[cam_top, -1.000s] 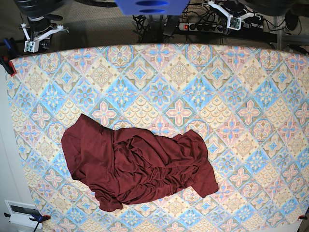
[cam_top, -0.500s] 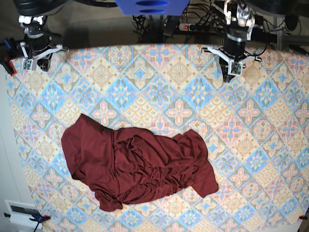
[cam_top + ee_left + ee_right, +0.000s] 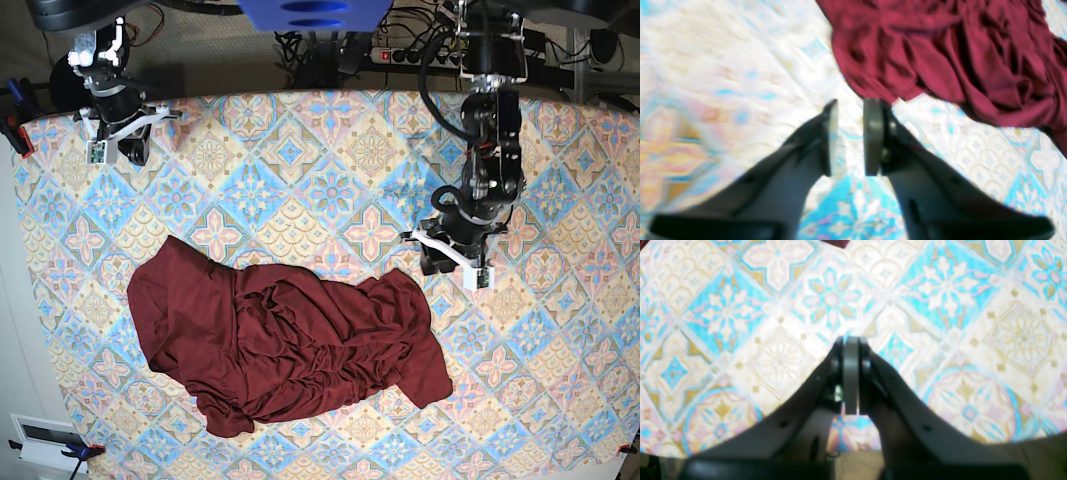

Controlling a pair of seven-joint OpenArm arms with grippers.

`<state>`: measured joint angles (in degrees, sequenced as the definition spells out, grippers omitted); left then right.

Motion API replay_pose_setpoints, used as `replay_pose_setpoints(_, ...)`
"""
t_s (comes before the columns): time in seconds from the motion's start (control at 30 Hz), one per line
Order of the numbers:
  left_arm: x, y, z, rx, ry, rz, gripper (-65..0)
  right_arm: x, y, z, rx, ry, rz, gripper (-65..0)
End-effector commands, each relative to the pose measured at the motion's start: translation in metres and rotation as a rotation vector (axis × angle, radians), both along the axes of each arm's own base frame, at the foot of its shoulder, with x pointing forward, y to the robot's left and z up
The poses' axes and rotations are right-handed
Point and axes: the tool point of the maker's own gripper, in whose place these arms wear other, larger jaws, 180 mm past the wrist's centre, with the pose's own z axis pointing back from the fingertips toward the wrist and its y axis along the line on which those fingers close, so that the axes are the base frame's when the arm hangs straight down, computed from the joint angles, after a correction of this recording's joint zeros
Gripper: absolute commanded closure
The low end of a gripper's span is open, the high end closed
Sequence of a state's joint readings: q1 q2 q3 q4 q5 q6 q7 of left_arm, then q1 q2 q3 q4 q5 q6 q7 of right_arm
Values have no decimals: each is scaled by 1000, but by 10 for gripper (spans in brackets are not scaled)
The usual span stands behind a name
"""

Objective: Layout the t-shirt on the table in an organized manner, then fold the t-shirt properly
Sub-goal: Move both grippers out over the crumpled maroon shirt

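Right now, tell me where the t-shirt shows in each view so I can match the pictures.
Base: the t-shirt lies crumpled, lower centre-left of the table.
Left wrist: it fills the upper right, just beyond the left gripper.
Right wrist: only a sliver shows at the top edge, far beyond the right gripper.
Shared landmark: the table's diamond-tile cloth.

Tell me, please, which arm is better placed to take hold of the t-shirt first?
The left. Its gripper hovers beside the crumpled t-shirt, jaws parted, with the cloth's edge just ahead in the left wrist view. The right gripper is shut, far off at the table edge.
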<state>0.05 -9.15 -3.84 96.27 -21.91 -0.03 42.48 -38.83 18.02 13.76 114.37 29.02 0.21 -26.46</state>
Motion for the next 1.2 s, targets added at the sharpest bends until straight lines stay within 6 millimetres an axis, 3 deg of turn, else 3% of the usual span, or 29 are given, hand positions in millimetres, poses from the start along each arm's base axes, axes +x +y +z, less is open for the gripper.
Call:
replay_pose_setpoints(0.0,16,5,15,6,-54,11,-208,5,-1,10,-8,-40,9,0)
replay_pose_setpoints(0.1,33,-5,4,-35,-20,11,-247,4,-1,10,-8,-40,10,0)
replay_pose_setpoints(0.33,67,-14,-22,-136,37,58,-250,5,1,10,-4,-39,14,0)
replay_pose_setpoints(0.57,81,-31,-65,-178,136,94,-250,5,2,10,-3,-41,14,0)
replay_pose_setpoints(0.67,81,-56,-72,-164,155,34,-241,5,1,10,-5,-42,11,0)
replay_pose_setpoints(0.73,80,-73,-67,-146,139,-37,-195,5,0,11,-6,-42,10,0)
replay_pose_setpoints(0.8,82,-91,-50,-149,79,-129,-86,6,0,11,-7,-44,9,0)
replay_pose_setpoints(0.87,79,-97,-36,-156,37,-170,0,5,0,11,-7,-43,9,0)
replay_pose_setpoints(0.9,76,-94,-28,-147,21,-184,0,5,0,11,-7,-43,9,0)
replay_pose_setpoints(1.03,58,-55,10,-99,-90,-159,0,10,-1,13,-8,-56,7,0)
replay_pose_setpoints(1.17,33,-3,47,-18,-202,-96,0,16,1,16,-4,-72,11,0)
